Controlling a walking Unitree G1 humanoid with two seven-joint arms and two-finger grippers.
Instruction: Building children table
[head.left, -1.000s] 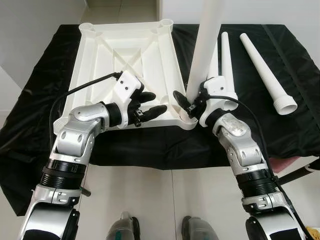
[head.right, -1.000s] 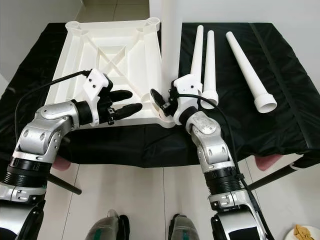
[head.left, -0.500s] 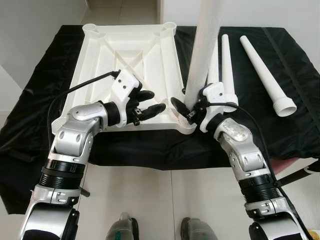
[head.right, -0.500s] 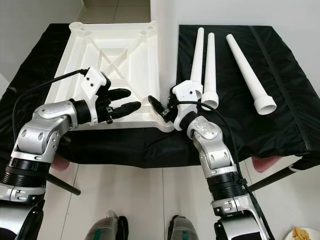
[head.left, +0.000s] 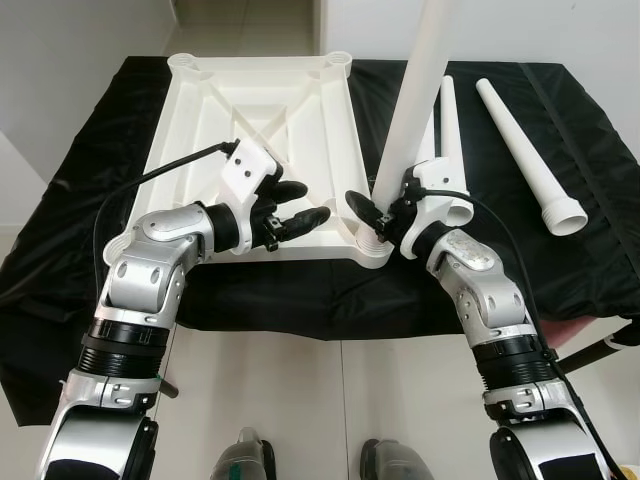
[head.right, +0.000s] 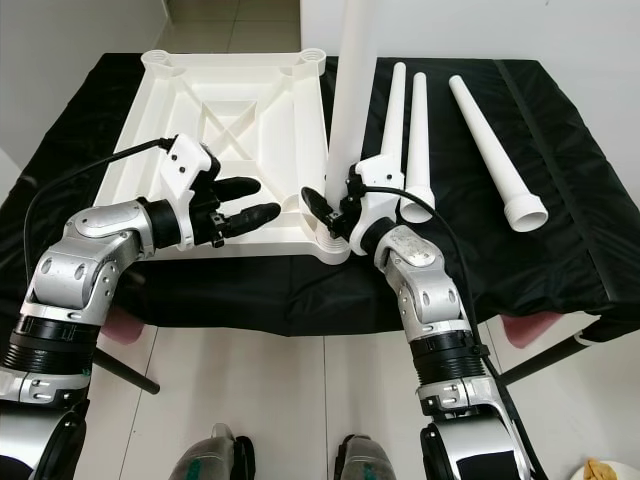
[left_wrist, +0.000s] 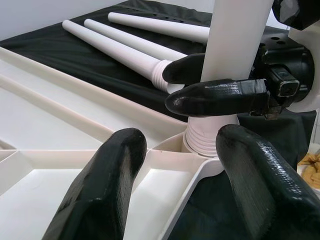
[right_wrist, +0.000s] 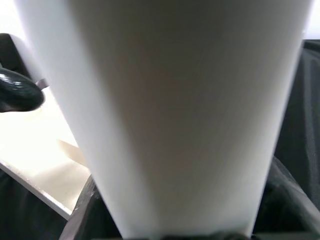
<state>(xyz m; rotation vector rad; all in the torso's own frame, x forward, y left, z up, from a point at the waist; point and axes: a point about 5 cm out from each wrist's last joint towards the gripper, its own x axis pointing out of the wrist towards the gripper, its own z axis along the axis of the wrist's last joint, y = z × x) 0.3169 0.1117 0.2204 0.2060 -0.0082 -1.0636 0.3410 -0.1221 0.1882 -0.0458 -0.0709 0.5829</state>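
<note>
Tabletop (head.left: 262, 110), white plastic, lies upside down on the black cloth (head.left: 120, 150) of the worktop, its ribbed underside facing up. Its long axis runs from 6 to 12 o'clock, and it occupies the left half of the cloth. At each visible corner there is a round socket; the far ones at 11 and 12 o'clock are empty.

One leg (head.left: 412, 110) stands nearly upright in the near right socket (head.left: 372, 243), thick threaded end down, thin end pointing up and leaning a little toward 1 o'clock. The right tool (head.left: 375, 212) is clenched around this leg just above the socket, one black finger (left_wrist: 215, 97) crossing in front of it.

The left tool (head.left: 300, 207) rests over the near edge of the tabletop, at 9 o'clock from the socket, and points toward the leg. Its two fingers (left_wrist: 100, 185) are spread apart with nothing between them, just above a rib compartment of the tabletop.

Three spare legs lie on the cloth to the right, long axes about 6 to 12 o'clock, thick ends toward the robot: two close together (head.right: 415, 140) just behind the right tool, and a third (head.left: 525, 150) well apart at 2 o'clock, tilted toward 11.
</note>
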